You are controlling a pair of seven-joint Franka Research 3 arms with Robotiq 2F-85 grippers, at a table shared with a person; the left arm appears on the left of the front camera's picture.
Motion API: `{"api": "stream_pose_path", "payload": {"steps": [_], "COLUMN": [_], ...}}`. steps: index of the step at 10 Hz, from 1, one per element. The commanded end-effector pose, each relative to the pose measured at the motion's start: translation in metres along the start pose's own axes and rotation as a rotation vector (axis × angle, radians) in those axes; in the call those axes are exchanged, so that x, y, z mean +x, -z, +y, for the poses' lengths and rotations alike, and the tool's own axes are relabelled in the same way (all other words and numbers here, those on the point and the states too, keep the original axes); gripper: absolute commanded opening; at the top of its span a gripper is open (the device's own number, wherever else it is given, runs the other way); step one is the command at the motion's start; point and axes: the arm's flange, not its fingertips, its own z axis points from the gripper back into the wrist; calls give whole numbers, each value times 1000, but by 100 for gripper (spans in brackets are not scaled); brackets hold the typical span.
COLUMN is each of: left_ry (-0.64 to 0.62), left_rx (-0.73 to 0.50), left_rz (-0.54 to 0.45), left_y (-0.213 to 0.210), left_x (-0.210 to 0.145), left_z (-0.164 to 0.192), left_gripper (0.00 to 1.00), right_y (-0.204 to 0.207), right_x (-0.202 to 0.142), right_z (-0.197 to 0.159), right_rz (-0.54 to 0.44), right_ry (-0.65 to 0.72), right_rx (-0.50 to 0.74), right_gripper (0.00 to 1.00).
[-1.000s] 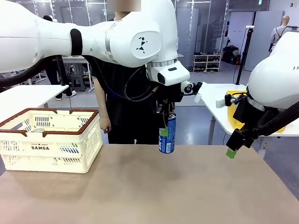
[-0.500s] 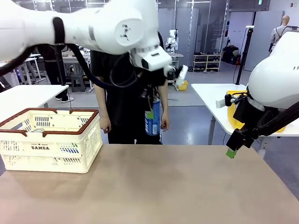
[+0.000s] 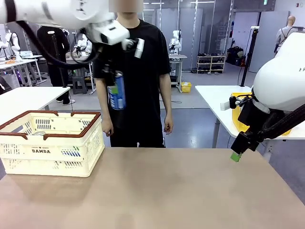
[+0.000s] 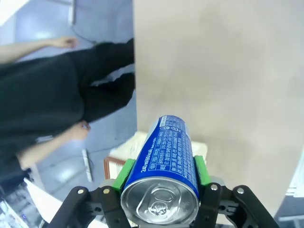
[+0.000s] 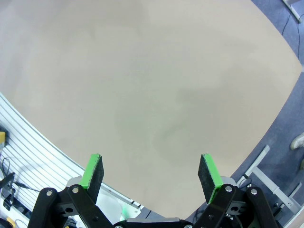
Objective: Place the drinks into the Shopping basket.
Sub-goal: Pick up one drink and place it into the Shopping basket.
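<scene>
Blue can [image 3: 116,90]: held upright in the air, high above the table and just right of the basket's near corner, in front of the person's dark shirt; white lettering on its side, silver top toward the wrist camera.
Left gripper [image 4: 160,167]: green pads pinch the blue can from both sides.
Shopping basket [image 3: 50,143]: cream lattice with brown rim, standing on the table's left end; a silver can top [image 3: 39,133] shows inside by the middle of its near wall.
Right gripper [image 5: 151,175]: jaws spread wide, nothing between them, poised over bare tabletop at the right edge.
Table [image 3: 157,191]: tan surface.
Person [image 3: 143,71]: standing at the far side, arms down.
</scene>
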Motion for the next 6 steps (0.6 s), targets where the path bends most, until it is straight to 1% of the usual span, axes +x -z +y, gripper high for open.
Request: {"api": "stream_pose_path", "payload": {"steps": [1,2,3,4,6], "left_ry": [-89,-118,-159,-186,-262], "left_rx": [33,23,9,31,36], "left_rz": [4,34,26,17,-39], "left_y": [-10,-16,-20,-23,-16], "left_x": [-42,-66,-90,-111,-161], "left_z": [9,15,20,23,28], "left_gripper": [59,59,59,59,59], "right_y": [0,0,0,0,0], "right_x": [-1,-1,-1,-1,-1], "right_z": [0,0,0,0,0], "right_rz": [0,0,0,0,0], "right_ry": [-2,-2,-2,-2,-2], "right_rx": [1,1,1,1,1], "right_gripper": [100,100,100,100,100]}}
